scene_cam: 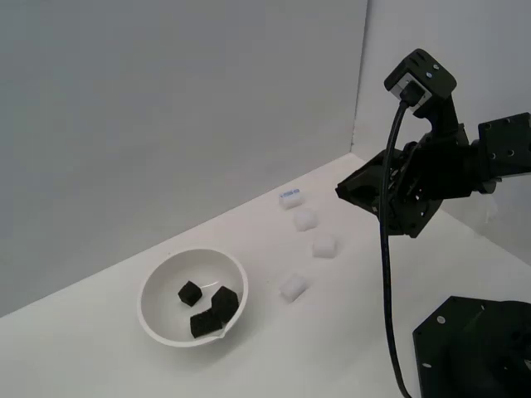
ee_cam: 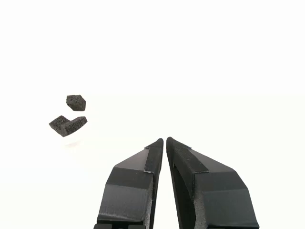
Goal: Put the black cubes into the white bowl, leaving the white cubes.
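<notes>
the white tabletop (scene_cam: 99, 348) carries every loose object and meets a pale wall behind. the robot arm (scene_cam: 465, 166), black, reaches in from the exterior view's right, with a cable hanging down from the small camera housing on its top. its gripper (ee_cam: 165, 140) is raised above the table, well apart from bowl and cubes; in the wrist view the two dark fingers (ee_cam: 143, 167) lie almost tip to tip, a thin slit between them, with nothing held. one white bowl (scene_cam: 158, 286), round and shallow, sits toward the exterior view's left. three black cubes (scene_cam: 188, 292) lie inside it: one alone nearer the centre, two pressed together by the near rim. the wrist view, heavily overexposed, shows only dark cube shapes, one apart and a joined pair; bowl and white cubes are washed out there. four white cubes (scene_cam: 324, 246) stand on the bare table in a loose line between bowl and arm, none touching another. the farthest of them (scene_cam: 289, 197) bears a blue mark on its top face.
</notes>
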{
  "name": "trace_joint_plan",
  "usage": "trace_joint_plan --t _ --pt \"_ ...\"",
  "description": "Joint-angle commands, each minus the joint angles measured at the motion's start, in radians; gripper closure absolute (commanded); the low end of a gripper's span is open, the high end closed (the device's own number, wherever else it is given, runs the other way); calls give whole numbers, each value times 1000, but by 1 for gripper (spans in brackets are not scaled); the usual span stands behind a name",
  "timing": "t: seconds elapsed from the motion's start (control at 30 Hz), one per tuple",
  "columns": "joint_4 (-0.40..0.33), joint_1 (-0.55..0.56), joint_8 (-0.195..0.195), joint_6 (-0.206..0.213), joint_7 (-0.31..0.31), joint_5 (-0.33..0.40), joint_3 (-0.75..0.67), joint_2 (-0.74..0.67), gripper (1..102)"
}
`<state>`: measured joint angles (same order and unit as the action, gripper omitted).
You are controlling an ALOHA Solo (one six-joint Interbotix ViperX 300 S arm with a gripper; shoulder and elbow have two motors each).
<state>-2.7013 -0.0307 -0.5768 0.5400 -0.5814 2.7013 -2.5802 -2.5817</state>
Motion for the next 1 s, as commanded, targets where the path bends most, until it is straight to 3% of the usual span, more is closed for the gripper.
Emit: trace_joint_plan --t 0.0,0.23,0.97 --pt "-15 -12 -12 8 5 12 -49 -48 100" --pt "-55 -12 -9 14 5 52 -147 -144 100" --pt "-83 31 9 18 -6 83 -419 -413 100"
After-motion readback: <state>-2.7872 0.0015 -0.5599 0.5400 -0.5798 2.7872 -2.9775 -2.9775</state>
